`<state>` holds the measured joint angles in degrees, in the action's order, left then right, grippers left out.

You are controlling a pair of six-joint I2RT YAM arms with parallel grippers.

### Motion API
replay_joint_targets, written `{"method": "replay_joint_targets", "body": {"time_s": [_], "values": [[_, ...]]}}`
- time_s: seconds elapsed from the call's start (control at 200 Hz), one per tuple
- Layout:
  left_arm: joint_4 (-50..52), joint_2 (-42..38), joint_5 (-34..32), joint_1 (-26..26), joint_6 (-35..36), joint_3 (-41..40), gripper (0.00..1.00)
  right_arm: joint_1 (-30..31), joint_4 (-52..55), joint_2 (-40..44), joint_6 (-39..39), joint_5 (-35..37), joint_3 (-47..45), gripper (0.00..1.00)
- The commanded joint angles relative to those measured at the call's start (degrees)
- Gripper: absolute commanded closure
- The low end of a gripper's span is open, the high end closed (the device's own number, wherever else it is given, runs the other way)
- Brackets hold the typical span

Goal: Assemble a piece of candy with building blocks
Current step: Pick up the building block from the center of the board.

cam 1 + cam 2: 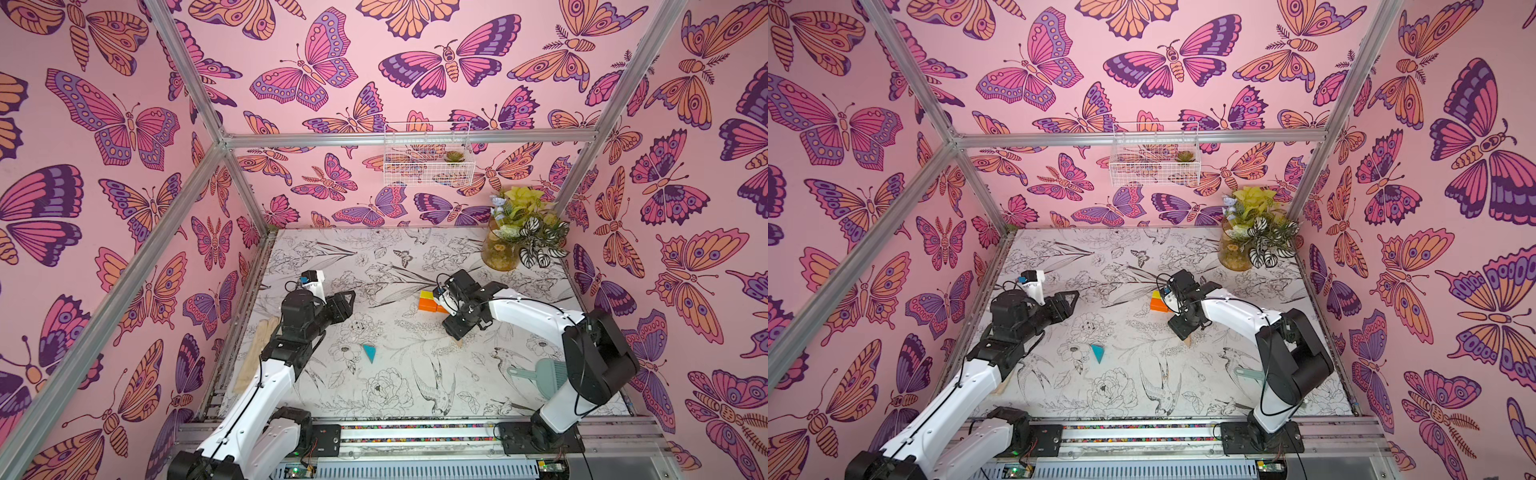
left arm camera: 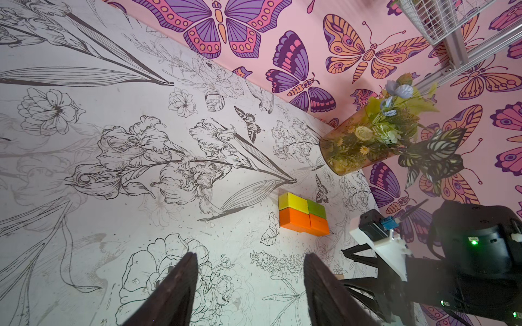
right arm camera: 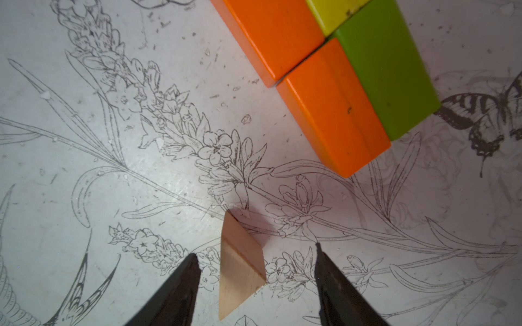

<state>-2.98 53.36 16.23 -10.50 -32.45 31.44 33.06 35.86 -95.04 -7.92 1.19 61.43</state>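
The right end effector [image 3: 255, 249] hangs low over the bench [image 1: 415, 374] with its two fingers apart, one on each side of the tan triangle [image 3: 240, 271]. In the right wrist view a strip of bare bench shows between each dark fingertip and the wood, so nothing is clamped. The tan triangle lies on the bench near the brick rectangle but clear of it. That rectangle is made of four bricks pressed together: the yellow brick [image 2: 292, 201] and green brick [image 2: 316, 209] end to end in one row, and the two orange bricks [image 2: 306, 223] end to end in the row beside them, all flat on the bench. The teal triangle [image 1: 369, 352] lies alone on the bench, well apart from the rectangle and between the two arms, as both top views show. The left end effector [image 2: 250, 254] is held above the bench with its fingers spread and nothing between them, pointing toward the rectangle from a distance. A vase of flowers [image 1: 505, 245] stands in the far right corner of the bench
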Motion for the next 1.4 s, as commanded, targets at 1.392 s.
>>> {"method": "replay_joint_targets", "body": {"time_s": [1.392], "values": [[-0.9, 0.8, 0.1, 0.6, -1.2, -1.9, 0.37, 1.7, 4.7, -1.6, 2.7, -0.6, -0.9, 0.65]]}}
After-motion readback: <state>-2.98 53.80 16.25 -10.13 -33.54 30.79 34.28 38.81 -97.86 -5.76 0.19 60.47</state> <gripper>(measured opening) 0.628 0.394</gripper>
